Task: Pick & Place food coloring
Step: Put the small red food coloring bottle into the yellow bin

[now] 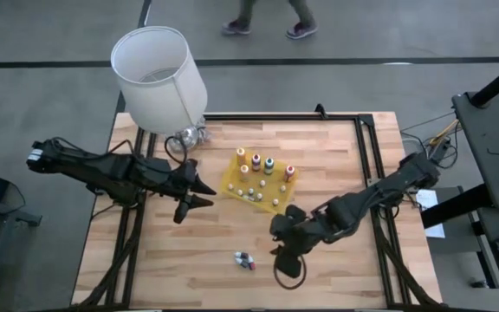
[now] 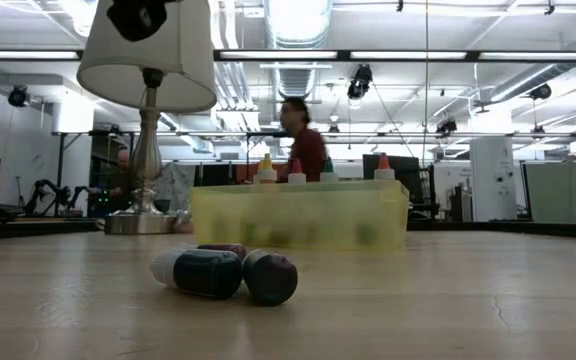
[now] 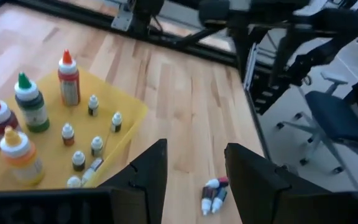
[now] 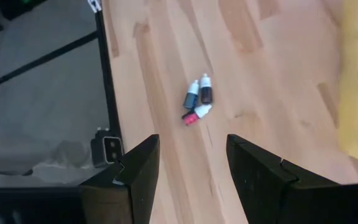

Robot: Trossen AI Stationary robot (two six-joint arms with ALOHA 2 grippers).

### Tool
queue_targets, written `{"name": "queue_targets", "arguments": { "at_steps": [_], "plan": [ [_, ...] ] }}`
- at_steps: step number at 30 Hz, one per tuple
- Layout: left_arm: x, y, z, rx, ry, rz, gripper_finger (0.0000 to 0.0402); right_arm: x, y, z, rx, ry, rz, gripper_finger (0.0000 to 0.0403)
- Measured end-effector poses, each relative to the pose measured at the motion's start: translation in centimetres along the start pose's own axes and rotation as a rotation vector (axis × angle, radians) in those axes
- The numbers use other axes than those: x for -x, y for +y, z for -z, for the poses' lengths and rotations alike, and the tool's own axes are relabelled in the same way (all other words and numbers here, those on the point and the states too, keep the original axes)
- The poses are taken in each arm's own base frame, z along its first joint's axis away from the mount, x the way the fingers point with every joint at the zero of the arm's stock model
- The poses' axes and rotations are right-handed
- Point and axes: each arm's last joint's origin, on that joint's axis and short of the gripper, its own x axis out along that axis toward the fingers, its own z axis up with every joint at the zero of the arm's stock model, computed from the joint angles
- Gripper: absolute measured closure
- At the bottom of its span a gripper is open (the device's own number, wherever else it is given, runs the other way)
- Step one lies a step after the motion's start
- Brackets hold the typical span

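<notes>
A yellow tray (image 1: pixel 232 182) sits mid-table with several upright food coloring squeeze bottles (image 3: pixel 30 102) and tiny vials (image 3: pixel 95 144) standing in it. Three small vials (image 1: pixel 245 260) lie on their sides on the bare wood nearer the front edge, also visible as vials (image 4: pixel 197 101) and vials (image 2: pixel 223 272). My left gripper (image 1: pixel 208 194) hovers open just left of the tray, pointing right. My right gripper (image 1: pixel 282 250) hovers open to the right of the loose vials, above the table. Neither has anything between its fingers.
A table lamp with a white shade (image 1: pixel 158 78) and metal base (image 1: pixel 189 136) stands at the far left corner. A black frame rail (image 1: pixel 362 156) runs along the table's edges. A person walks beyond the far edge. Open wood lies left and right of the loose vials.
</notes>
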Motion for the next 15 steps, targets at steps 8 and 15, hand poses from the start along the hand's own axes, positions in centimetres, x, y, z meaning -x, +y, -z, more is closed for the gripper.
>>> {"name": "queue_targets", "arguments": {
  "at_steps": [8,15],
  "plan": [
    [-0.7,0.4,1.1,0.102,0.018,0.0,0.0268,-2.6,1.3,-0.8,0.067,0.005,-0.003,0.0225],
    [-0.5,0.5,1.8,0.089,-0.009,0.023,0.0268,-3.8,2.2,-1.5,0.088,0.007,-0.011,0.0225]
  ]
}}
